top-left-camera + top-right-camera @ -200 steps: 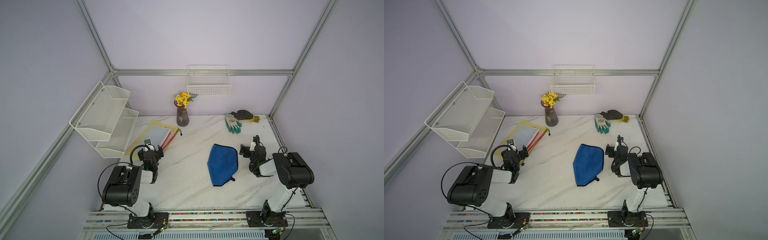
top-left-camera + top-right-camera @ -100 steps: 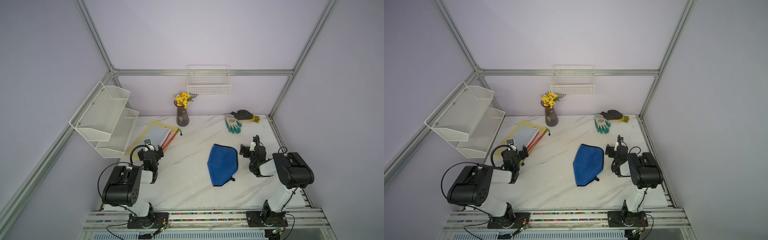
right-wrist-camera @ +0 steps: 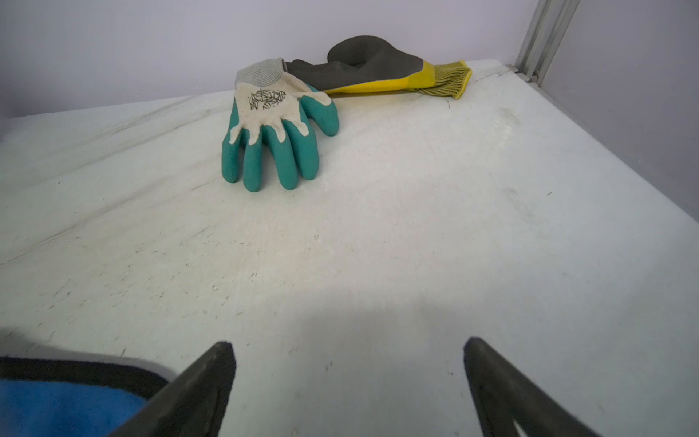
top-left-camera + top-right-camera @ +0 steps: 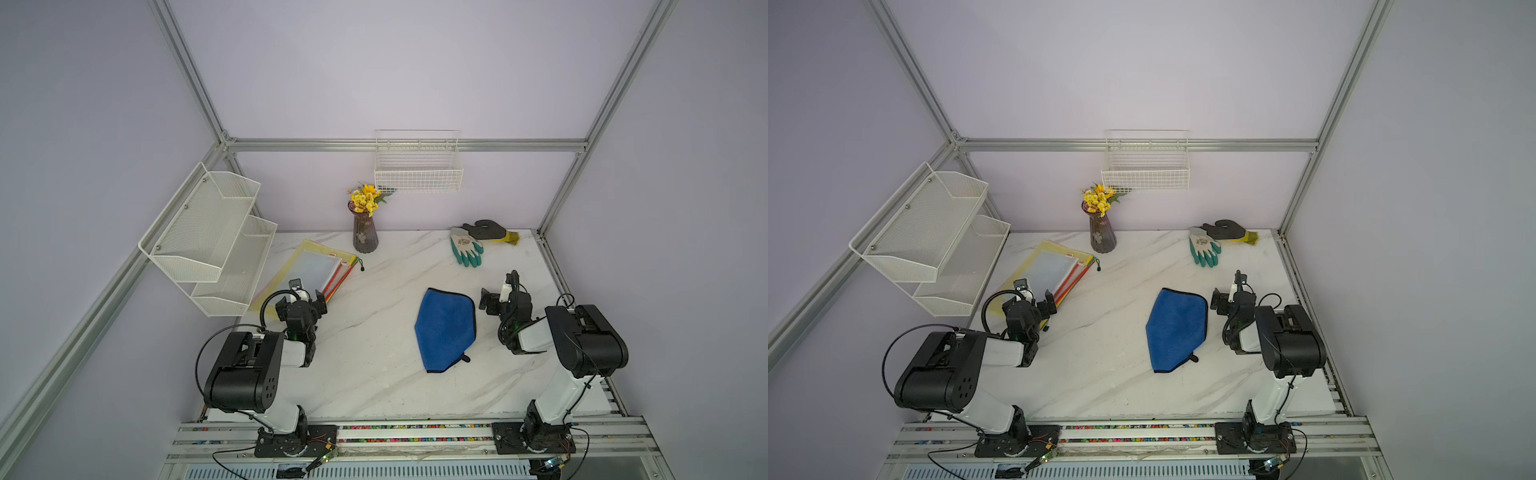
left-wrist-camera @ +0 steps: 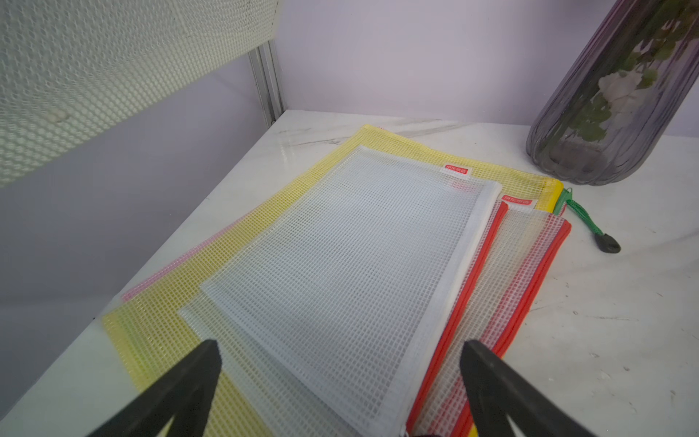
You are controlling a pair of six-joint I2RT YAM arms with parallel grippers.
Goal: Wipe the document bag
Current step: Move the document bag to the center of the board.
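Observation:
The document bag [image 5: 340, 257] is the white mesh pouch on top of a fanned stack with red-edged, yellow and pink ones; the stack [image 4: 309, 268] [image 4: 1052, 268] lies at the back left of the marble table. My left gripper [image 5: 340, 344] [image 4: 304, 300] [image 4: 1034, 303] stands open at the stack's near edge, with nothing between its fingers. A blue cloth [image 4: 444, 328] [image 4: 1177, 328] [image 3: 56, 405] lies flat mid-table. My right gripper [image 3: 348, 343] [image 4: 503, 297] [image 4: 1232, 299] is open and empty just right of the cloth's far corner.
A purple glass vase [image 4: 365, 237] [image 5: 605, 125] of yellow flowers stands behind the stack. A teal glove [image 4: 467, 249] [image 3: 272, 140] and a black-and-yellow glove [image 4: 488, 230] lie at the back right. A white mesh shelf [image 4: 212, 237] overhangs the left edge; a wire basket [image 4: 417, 174] hangs on the back wall.

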